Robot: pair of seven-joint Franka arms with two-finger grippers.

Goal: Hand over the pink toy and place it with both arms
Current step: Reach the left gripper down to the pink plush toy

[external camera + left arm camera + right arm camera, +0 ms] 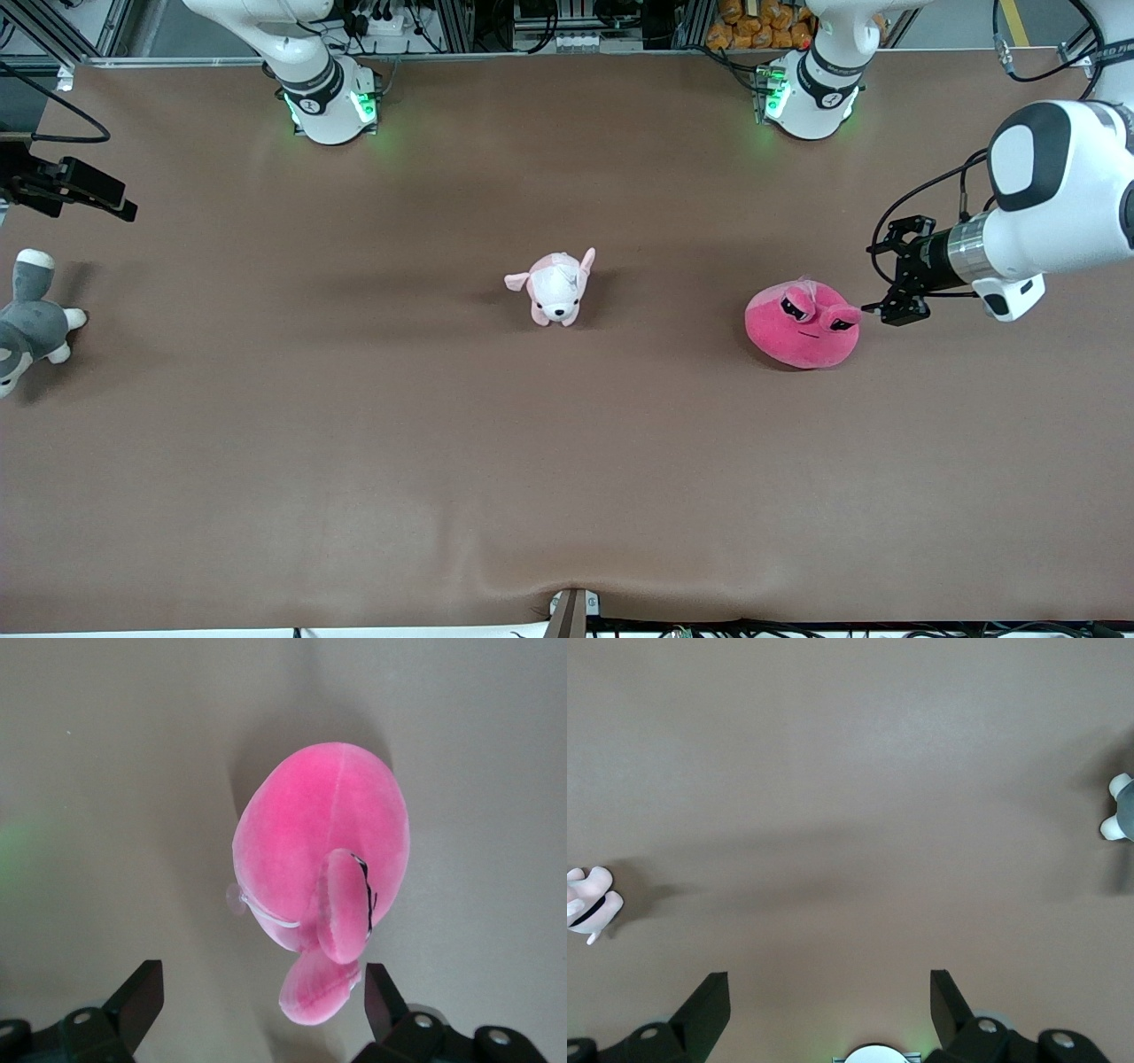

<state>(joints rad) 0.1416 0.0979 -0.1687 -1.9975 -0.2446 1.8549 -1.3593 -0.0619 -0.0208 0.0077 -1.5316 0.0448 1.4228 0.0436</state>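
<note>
Pink toy [802, 324] lies near the table's left-arm edge; our left gripper [889, 306] hovers spread well above it. Closing here, we'd likely pinch only that ear and drop it. Right gripper [84, 190] waits spread at the right-arm edge.

Robot lab: alu framing [71, 27], cabling [549, 27].

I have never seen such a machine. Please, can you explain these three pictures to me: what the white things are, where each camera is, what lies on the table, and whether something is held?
The white things are robot arms around a brown table. The big picture looks down from a high camera facing them. The other two come from cameras on two arms' wrists, looking past their black fingers.

Three soft toys lie on the table: the pink toy, a pale puppy plush at the middle, and a grey-and-white plush at the right arm's end.

Nothing is held. The left gripper is open well above the pink toy. The right gripper is open above bare table.
</note>
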